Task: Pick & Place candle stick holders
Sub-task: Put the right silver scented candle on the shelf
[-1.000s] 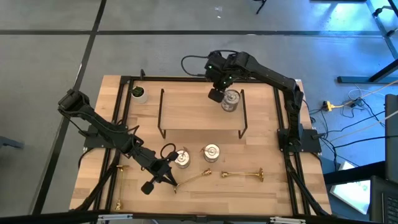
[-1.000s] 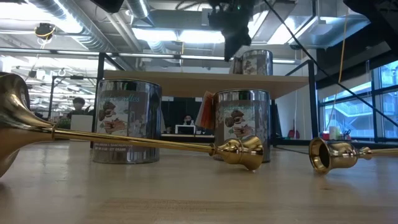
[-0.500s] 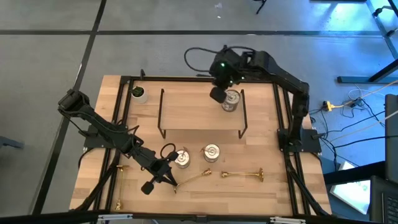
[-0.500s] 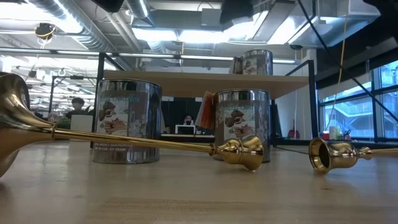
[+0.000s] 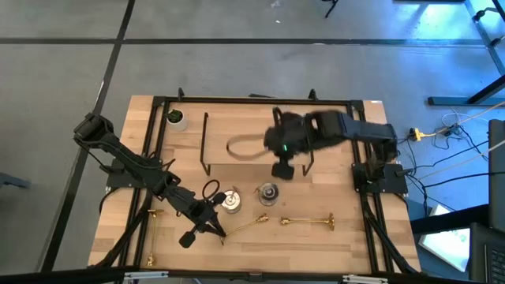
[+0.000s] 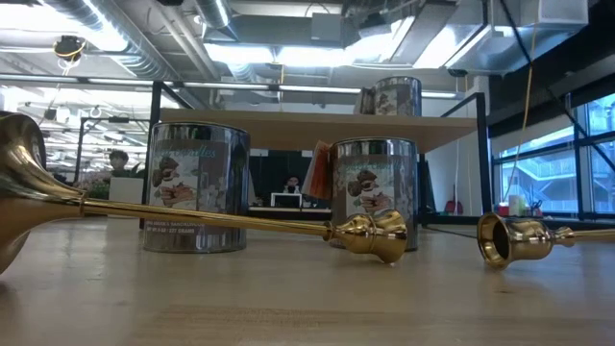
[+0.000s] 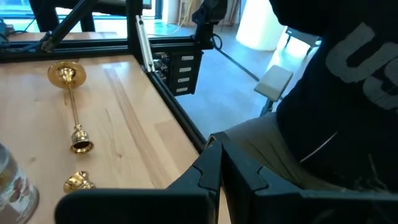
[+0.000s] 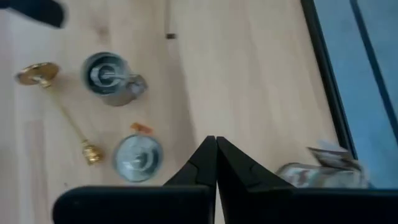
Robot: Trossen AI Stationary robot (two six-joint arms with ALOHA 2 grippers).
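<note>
Two silvery cups (image 5: 230,202) (image 5: 269,192) stand upright on the table in front of the black rack (image 5: 205,146). A third cup (image 6: 394,96) stands on the rack's top. Two gold sticks (image 5: 246,226) (image 5: 308,222) lie flat on their sides near the front, and a third (image 5: 150,258) lies by the left rail. My left gripper (image 5: 218,230) is shut with nothing in it, hovering by the near end of the left stick. My right gripper (image 5: 282,170) is shut and holds nothing, high over the rack's front edge, pointing steeply down.
A small white pot with a green plant (image 5: 175,118) stands at the far left corner. A black frame (image 5: 158,101) runs around the table. A person in a dark shirt (image 7: 336,93) is close beyond the table's edge in the left wrist view.
My right gripper has swung from beside the cup on the rack toward the table's near edge and risen, leaving the low view at the top. It stays shut. The cup stays on the rack.
</note>
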